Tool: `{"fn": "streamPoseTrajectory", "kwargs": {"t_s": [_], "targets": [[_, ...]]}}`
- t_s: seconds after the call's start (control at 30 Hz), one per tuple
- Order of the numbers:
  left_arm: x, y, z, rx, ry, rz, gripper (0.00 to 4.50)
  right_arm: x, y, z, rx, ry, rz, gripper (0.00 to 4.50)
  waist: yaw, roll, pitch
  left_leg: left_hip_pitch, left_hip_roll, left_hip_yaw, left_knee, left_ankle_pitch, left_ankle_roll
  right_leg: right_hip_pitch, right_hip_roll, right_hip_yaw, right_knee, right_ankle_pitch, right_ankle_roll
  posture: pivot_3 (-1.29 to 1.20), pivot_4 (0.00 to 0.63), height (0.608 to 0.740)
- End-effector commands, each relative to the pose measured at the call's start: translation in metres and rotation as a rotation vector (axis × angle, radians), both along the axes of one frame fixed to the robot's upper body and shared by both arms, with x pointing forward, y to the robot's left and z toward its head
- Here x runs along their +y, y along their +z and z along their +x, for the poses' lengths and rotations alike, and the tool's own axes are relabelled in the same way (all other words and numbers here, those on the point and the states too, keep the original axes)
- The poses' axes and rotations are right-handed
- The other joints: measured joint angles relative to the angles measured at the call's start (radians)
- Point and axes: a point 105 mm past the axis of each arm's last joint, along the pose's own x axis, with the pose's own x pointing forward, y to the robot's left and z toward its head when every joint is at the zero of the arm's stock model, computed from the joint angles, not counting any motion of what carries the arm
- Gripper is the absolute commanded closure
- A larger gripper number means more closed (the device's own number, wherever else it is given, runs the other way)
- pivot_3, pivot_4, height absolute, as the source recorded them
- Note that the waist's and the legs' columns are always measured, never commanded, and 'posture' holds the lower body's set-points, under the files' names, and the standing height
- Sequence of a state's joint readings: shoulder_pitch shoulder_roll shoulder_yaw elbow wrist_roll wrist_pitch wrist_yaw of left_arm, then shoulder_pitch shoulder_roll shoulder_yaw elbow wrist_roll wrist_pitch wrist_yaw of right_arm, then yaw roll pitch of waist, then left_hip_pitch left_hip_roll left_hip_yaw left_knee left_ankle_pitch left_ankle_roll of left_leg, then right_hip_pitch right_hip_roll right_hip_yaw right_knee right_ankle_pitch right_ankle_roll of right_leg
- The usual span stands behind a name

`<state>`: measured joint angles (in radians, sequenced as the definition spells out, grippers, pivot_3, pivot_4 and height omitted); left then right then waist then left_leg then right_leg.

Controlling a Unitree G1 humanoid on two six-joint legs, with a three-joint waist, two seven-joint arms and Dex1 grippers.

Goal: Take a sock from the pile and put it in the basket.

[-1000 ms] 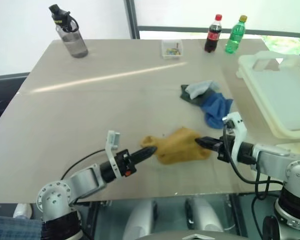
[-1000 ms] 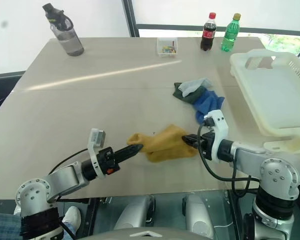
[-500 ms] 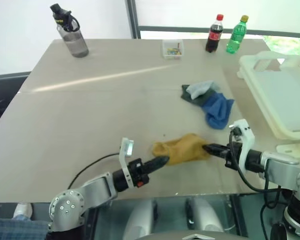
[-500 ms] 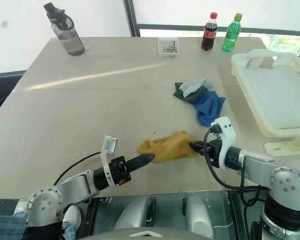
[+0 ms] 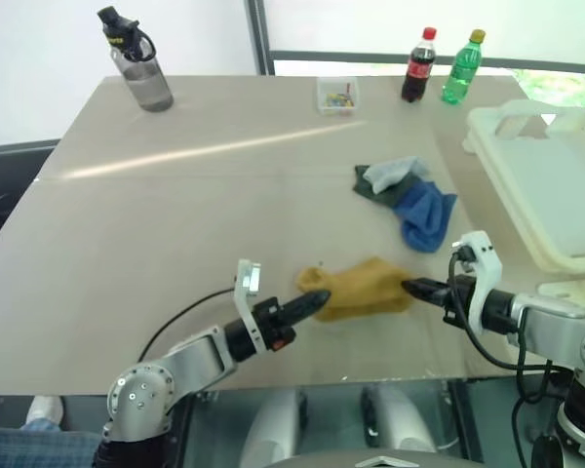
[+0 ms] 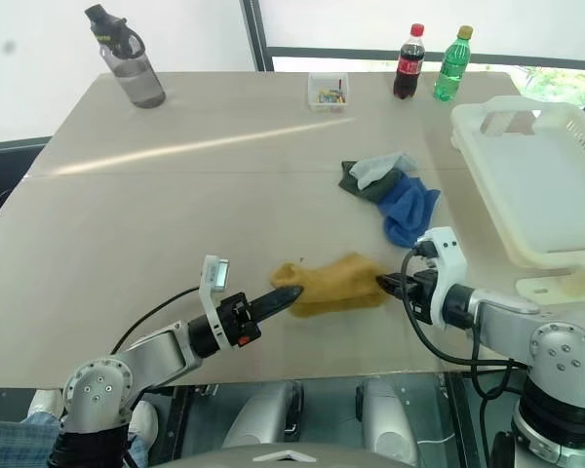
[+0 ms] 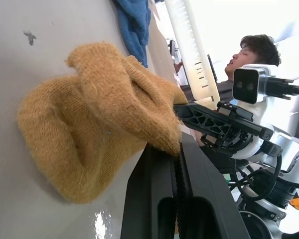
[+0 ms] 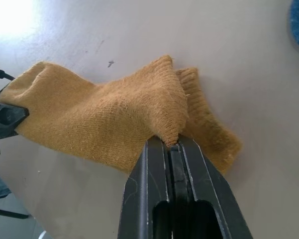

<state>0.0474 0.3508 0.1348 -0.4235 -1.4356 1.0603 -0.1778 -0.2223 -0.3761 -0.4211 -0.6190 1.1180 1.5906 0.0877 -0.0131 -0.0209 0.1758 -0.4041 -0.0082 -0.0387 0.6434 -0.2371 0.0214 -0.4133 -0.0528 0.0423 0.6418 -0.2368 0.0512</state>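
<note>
Between both grippers: yellow sock (image 5: 356, 290), long axis left-right, left gripper (image 5: 317, 299) clamped on one end, right gripper (image 5: 409, 288) pinching other; basket (image 5: 551, 185) rightward, nearer right arm.

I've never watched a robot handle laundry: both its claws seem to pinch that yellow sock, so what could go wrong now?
1. The left gripper and right gripper each pinch only an edge of the mustard-yellow knitted sock; either could slip.
2. Pulling apart could stretch it.
3. The cream-white perforated plastic basket stands off to the right; the sock might drop on the way.
</note>
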Motion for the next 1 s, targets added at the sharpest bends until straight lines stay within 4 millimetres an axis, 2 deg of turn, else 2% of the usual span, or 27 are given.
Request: {"fn": "streamPoseTrajectory", "kwargs": {"t_s": [0.03,0.17,0.2,0.3,0.33,0.37,0.4,0.53,0.63,0.77,1.0], "targets": [[-0.003,0.003,0.0,-0.003,-0.009,-0.008,4.5,-0.002,0.005,0.003,-0.03,-0.02,0.003,4.49,0.0,0.0,0.0,0.0,0.0,0.0,0.0,0.0,0.0,0.0,0.0,0.0,0.0,0.0,0.0,0.0,0.15,0.74],[-0.004,0.001,0.0,0.013,-0.014,0.001,4.5,-0.003,-0.002,0.005,-0.009,-0.037,-0.002,4.49,0.0,0.0,0.0,0.0,0.0,0.0,0.0,0.0,0.0,0.0,0.0,0.0,0.0,0.001,0.001,0.0,0.15,0.74],[-0.004,-0.001,0.0,0.022,-0.016,0.008,4.5,-0.003,-0.004,0.006,-0.006,-0.041,-0.009,4.21,0.0,0.0,0.0,0.0,0.0,0.0,0.0,0.0,0.0,0.0,0.0,0.0,0.0,0.001,0.001,0.0,0.15,0.74],[-0.004,-0.003,-0.001,0.033,-0.021,0.017,4.5,-0.004,-0.006,0.007,-0.005,-0.046,-0.017,3.14,0.0,0.0,0.0,0.0,0.0,0.0,0.0,0.0,0.0,0.0,0.0,0.0,0.0,0.001,0.001,0.0,0.15,0.74],[-0.004,-0.003,-0.001,0.033,-0.021,0.018,4.5,-0.004,-0.007,0.006,-0.002,-0.05,-0.019,2.51,0.0,0.0,0.0,0.0,0.0,0.0,0.0,0.0,0.0,0.0,0.0,0.0,0.0,0.001,0.001,0.0,0.15,0.74],[-0.004,-0.003,-0.001,0.033,-0.021,0.019,4.5,-0.005,-0.008,0.005,0.005,-0.048,-0.02,2.12,0.0,0.0,0.0,0.0,0.0,0.0,0.0,0.0,0.0,0.0,0.0,0.0,0.0,0.001,0.001,0.0,0.15,0.74],[-0.004,-0.003,0.0,0.032,-0.018,0.019,4.5,-0.006,-0.009,0.002,0.017,-0.029,-0.025,1.34,0.0,0.0,0.0,0.0,0.0,0.0,0.0,0.0,0.0,0.0,0.0,0.0,0.0,0.001,0.001,0.0,0.15,0.74],[-0.004,-0.002,0.0,0.032,-0.015,0.019,4.5,-0.016,-0.007,-0.005,0.023,-0.011,-0.053,1.34,0.001,0.0,0.0,0.0,0.0,0.0,0.0,0.0,0.0,0.0,0.0,0.0,0.0,0.001,0.001,0.0,0.15,0.74],[-0.004,-0.002,0.0,0.034,-0.018,0.019,4.5,-0.026,0.009,0.0,-0.029,-0.014,-0.061,1.34,0.001,0.0,0.0,0.0,0.0,0.0,0.001,0.0,0.0,0.0,0.0,0.0,0.0,0.0,0.0,0.0,0.15,0.74],[-0.005,-0.002,0.0,0.034,-0.02,0.018,4.5,-0.025,0.025,0.01,-0.093,-0.023,-0.03,1.34,-0.002,0.0,0.0,0.001,0.001,0.001,0.001,0.0,0.0,0.001,0.001,0.0,0.0,0.0,0.0,0.0,0.15,0.74],[-0.005,-0.001,0.001,0.038,0.007,0.006,4.5,-0.01,0.015,0.005,-0.072,0.029,-0.047,1.34,0.002,0.0,0.0,-0.001,0.001,0.0,0.001,0.0,0.0,0.001,0.001,0.0,0.0,0.002,0.003,0.0,0.15,0.74]]}}
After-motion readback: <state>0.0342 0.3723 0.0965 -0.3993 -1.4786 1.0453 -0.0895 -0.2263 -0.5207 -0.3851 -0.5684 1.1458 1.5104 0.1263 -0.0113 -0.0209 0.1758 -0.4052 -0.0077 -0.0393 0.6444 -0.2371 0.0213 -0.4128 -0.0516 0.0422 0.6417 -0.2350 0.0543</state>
